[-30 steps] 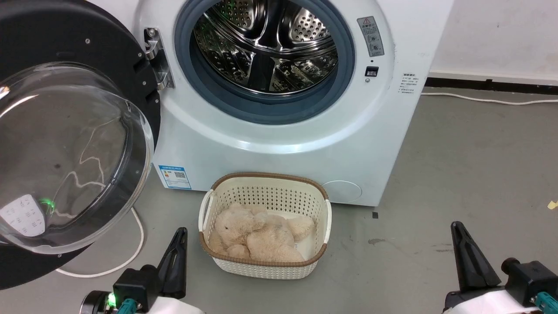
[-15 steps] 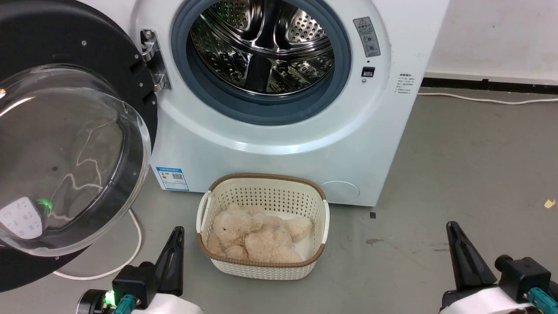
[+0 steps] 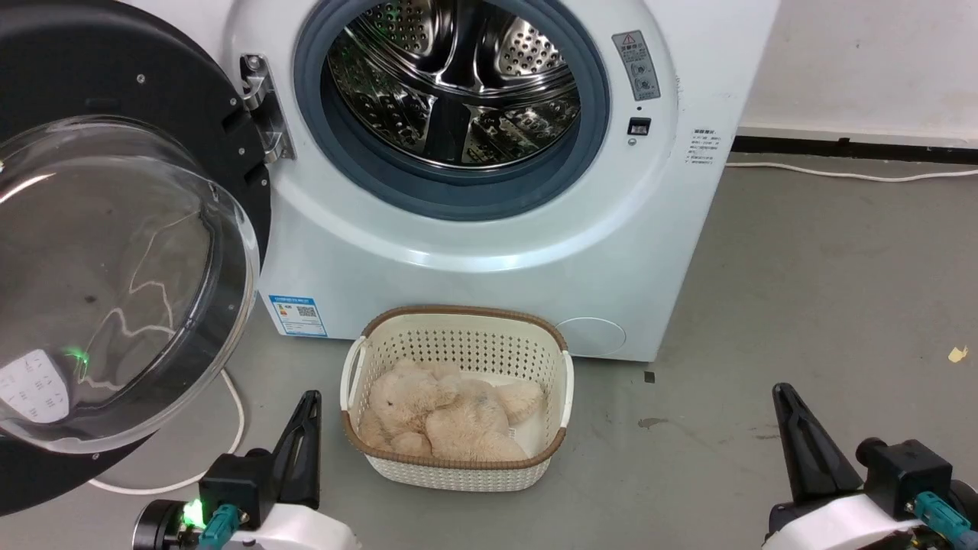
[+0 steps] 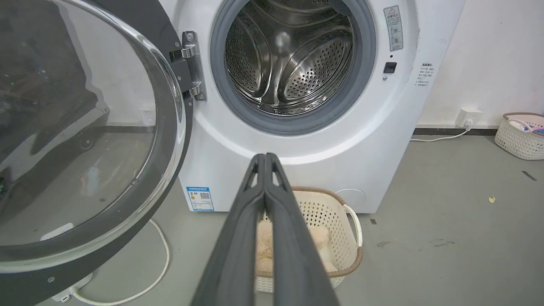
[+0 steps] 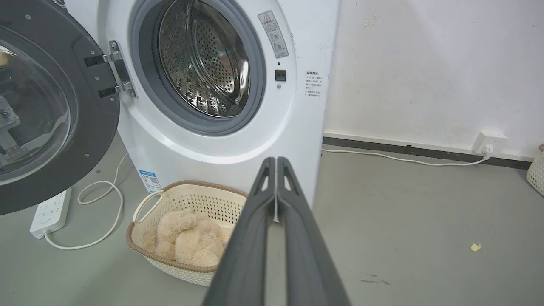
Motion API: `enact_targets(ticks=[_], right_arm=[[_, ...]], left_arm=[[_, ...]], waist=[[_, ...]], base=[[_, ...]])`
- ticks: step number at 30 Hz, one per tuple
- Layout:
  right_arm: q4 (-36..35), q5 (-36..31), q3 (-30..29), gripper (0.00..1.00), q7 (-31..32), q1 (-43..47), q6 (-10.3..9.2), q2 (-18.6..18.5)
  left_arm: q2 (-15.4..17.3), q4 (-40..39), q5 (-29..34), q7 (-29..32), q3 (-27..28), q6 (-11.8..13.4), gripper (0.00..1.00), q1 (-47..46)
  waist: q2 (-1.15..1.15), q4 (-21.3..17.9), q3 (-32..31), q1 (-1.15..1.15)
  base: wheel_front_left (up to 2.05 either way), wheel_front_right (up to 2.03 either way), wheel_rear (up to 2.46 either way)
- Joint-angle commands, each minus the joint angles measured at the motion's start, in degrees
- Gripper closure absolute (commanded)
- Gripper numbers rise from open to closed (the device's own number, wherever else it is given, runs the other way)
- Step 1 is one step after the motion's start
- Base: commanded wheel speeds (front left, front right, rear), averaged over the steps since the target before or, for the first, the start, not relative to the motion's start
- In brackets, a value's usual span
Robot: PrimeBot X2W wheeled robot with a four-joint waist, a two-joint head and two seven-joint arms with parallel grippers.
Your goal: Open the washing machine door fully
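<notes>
The washing machine (image 3: 489, 260) is a white front-loader with its steel drum (image 3: 451, 84) exposed inside a grey gasket. The washing machine door (image 3: 114, 61), a black disc with a bulging glass bowl (image 3: 114, 283), is swung wide to the left on its metal hinge (image 3: 260, 107). In the wrist views the door (image 4: 76, 148) (image 5: 91, 110) also stands at the left. My left gripper (image 3: 309, 401) (image 4: 265, 156) is shut and empty, low beside the door's lower edge. My right gripper (image 3: 781, 393) (image 5: 276, 159) is shut and empty over the floor at the right, clear of the machine.
A cream perforated basket (image 3: 458, 344) holding a beige plush toy (image 3: 443, 412) sits on the floor before the machine, between my grippers. A white cable (image 3: 229, 428) and power strip (image 5: 49, 212) lie under the door. Another basket (image 4: 520, 136) and wall socket (image 5: 488, 142) are far right.
The whole head picture has shifted slightly left, so the camera moved. The door keeps the same angle to the machine, and both grippers stay shut and low.
</notes>
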Motion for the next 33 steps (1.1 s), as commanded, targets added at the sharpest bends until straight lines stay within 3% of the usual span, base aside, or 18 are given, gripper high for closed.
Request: enact_targets(ticks=[1, 33], right_arm=[[0.16, -0.48, 0.11, 1.00, 0.21, -0.70, 0.02, 0.02], [0.81, -3.07, 0.99, 1.00, 3.45, -2.19, 0.03, 0.03]], left_arm=[[-0.15, 0.11, 0.55, 0.17, 0.40, -0.08, 1.00, -0.60], [-2.40, 0.40, 4.56, 3.78, 3.81, -1.25, 1.00, -1.74]], waist=[[0.00, -0.02, -0.01, 0.00], [0.00, -1.10, -0.31, 0.00]], base=[[0.00, 0.00, 0.00], [0.00, 0.00, 0.00]])
